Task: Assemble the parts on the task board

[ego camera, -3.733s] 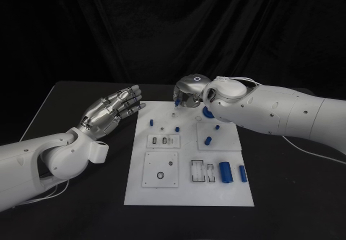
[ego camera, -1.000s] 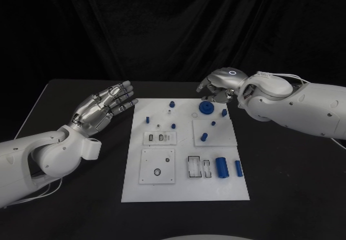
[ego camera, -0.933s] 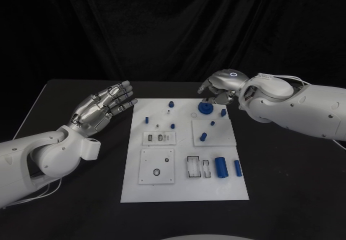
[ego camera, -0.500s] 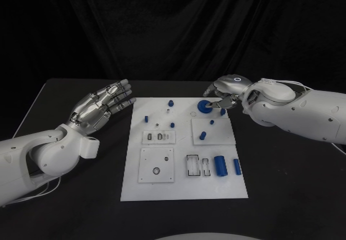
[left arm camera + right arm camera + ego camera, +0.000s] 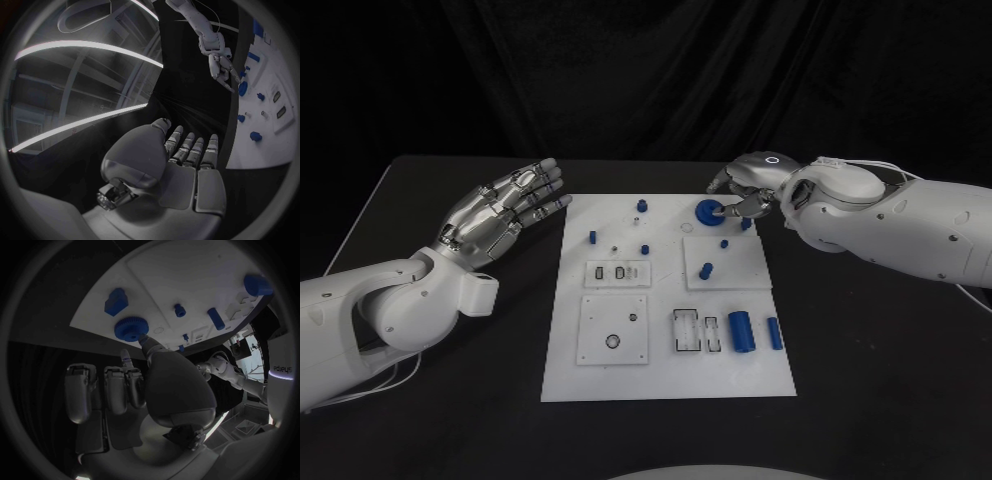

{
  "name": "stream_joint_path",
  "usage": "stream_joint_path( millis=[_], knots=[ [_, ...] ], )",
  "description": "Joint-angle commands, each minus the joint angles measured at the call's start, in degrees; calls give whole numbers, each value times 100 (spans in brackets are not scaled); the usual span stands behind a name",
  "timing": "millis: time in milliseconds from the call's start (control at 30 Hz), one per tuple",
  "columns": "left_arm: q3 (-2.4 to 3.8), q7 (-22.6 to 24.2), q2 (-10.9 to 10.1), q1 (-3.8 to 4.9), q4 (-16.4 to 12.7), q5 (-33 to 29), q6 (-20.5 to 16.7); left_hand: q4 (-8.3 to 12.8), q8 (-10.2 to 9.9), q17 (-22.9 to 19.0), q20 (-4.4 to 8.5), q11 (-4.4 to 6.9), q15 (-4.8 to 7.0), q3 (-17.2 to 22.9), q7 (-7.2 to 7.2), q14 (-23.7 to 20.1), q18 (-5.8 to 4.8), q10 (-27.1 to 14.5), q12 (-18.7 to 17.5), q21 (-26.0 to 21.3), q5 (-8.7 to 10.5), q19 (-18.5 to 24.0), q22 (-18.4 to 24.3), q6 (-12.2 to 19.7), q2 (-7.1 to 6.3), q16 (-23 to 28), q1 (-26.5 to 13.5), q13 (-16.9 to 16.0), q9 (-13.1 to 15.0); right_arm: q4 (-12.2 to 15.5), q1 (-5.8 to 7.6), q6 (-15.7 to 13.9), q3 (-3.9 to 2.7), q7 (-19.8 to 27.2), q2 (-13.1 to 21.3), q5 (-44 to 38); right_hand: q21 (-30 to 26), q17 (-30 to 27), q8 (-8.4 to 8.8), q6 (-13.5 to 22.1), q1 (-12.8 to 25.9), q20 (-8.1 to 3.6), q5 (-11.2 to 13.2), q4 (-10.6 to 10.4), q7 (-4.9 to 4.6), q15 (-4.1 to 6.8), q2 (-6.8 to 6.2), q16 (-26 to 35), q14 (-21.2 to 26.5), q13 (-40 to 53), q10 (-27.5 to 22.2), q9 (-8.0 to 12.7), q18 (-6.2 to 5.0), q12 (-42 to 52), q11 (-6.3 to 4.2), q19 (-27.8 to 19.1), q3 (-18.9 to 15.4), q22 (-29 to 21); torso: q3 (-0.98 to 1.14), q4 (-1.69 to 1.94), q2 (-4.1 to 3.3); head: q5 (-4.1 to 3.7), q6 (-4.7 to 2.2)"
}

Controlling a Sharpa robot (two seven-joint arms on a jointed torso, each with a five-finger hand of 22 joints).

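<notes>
The white task board (image 5: pixel 672 300) lies mid-table with blue parts on it. A round blue knob (image 5: pixel 710 211) sits near its far edge, right of centre. My right hand (image 5: pixel 744 192) is at the knob, fingers curled in. In the right wrist view the thumb tip (image 5: pixel 145 342) touches the rim of the knob (image 5: pixel 131 328), and another fingertip (image 5: pixel 125 357) lies just short of it. Whether the knob is pinched is unclear. My left hand (image 5: pixel 502 212) hovers off the board's far left corner, fingers spread, holding nothing. The left hand (image 5: pixel 181 170) shows a flat palm.
Small blue pegs (image 5: pixel 642 206) stand along the board's far left part. A short cylinder (image 5: pixel 707 269) lies on a raised plate. Two longer cylinders (image 5: pixel 740 330) lie at the near right beside slotted plates (image 5: pixel 692 332). A blue block (image 5: pixel 116 301) lies near the knob.
My right hand has moved from the board's far middle to the right and come to the blue knob. The left hand has stayed spread beside the board.
</notes>
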State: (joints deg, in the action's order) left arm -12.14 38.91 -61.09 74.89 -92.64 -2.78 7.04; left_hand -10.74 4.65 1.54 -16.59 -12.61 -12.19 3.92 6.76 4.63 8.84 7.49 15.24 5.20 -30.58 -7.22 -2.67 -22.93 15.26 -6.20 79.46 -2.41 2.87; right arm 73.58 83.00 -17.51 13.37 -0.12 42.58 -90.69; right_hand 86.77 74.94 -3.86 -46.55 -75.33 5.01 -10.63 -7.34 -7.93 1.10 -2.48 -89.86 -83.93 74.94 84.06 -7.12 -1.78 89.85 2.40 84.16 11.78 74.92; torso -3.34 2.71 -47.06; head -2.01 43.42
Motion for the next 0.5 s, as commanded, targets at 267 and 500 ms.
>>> stream_joint_path(
  millis=[267, 500],
  knots=[
    [4, 1070, 18, -2, 6, -13, 89, -3, 30, 8, -3, -42, -31, 40, 31, -3, -59, 16, 9, 23, -25, -26, -9, -12, 27, -38, -32, -3, 7, -160, -66, 356, -2, -245, -85, -5, -17, 1506, -9, -97, 39, 54, 129, 15, -22, -35, 9, -14, -607, 1506, 594, 34, 32, 15, 50, 208, -61, 1092, -9, -10, 8, 19, 5],
    [4, 1054, 51, -3, 38, -13, 113, 2, 28, 8, -4, -48, -35, 56, 35, -3, -62, 19, 11, 23, -25, -27, -9, -8, 24, -38, -38, -4, 6, -258, -114, 428, -3, -258, -158, -16, -32, 1506, -22, -136, 51, 57, 186, 14, -25, -39, 12, -14, -607, 1506, 594, 40, 25, 15, 54, 192, -75, 1076, -4, -4, 5, 15, 12]
  ],
)
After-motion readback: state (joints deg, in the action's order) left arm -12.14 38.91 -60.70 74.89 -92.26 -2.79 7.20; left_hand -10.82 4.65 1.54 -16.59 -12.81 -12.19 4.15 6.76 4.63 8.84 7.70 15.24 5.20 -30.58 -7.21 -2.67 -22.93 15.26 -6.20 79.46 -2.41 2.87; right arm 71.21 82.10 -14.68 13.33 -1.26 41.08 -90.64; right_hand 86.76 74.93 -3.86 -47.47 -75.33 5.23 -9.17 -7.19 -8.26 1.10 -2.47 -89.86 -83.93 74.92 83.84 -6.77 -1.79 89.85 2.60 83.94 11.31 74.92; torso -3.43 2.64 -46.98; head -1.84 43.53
